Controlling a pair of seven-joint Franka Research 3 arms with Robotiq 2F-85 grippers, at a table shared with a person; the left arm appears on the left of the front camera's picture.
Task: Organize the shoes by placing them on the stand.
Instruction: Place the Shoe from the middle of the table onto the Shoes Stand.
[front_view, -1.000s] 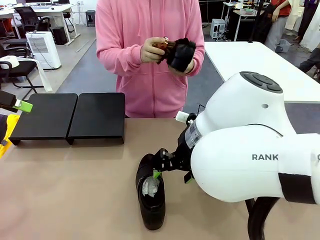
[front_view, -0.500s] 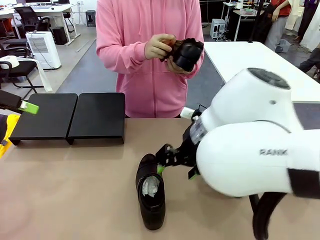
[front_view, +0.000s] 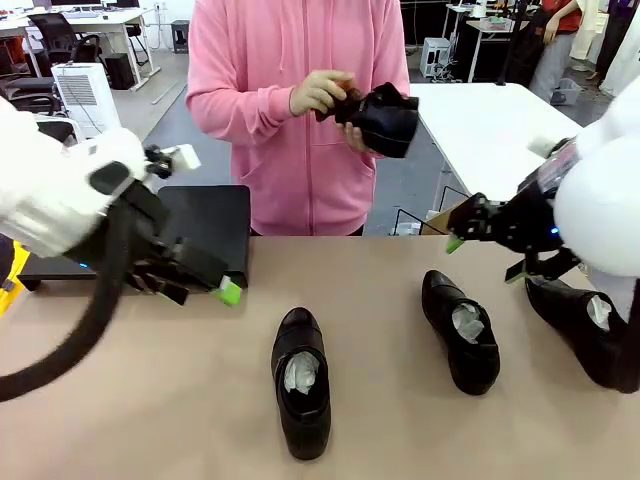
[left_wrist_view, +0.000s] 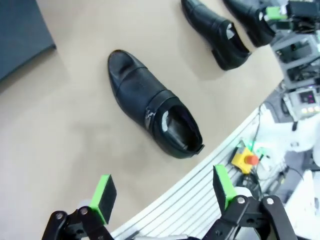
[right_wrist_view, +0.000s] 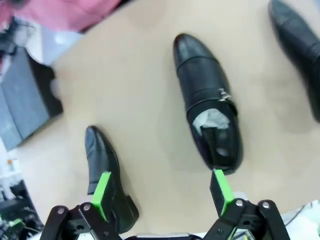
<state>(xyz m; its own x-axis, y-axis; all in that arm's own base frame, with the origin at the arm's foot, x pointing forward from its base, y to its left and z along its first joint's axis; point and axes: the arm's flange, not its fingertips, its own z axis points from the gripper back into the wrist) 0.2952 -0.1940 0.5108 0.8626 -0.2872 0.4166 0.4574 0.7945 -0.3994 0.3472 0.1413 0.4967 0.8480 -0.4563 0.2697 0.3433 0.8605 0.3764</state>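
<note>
Three glossy black shoes with rounded toes lie on the table (front_view: 150, 420), each with crumpled white paper inside. One shoe (front_view: 302, 395) is in the middle, close to the near edge. The second shoe (front_view: 460, 332) lies to its right, and the third shoe (front_view: 580, 330) is at the right edge. The person's hands (front_view: 320, 92) hold the fourth shoe (front_view: 388, 120) above the far edge. The stand (front_view: 205, 225), flat and matte black, sits by the far left corner. The left gripper (left_wrist_view: 164, 192) hangs just before the stand, jaws wide apart and holding nothing. The right gripper (right_wrist_view: 161, 192), equally spread and free, is near the second shoe.
</note>
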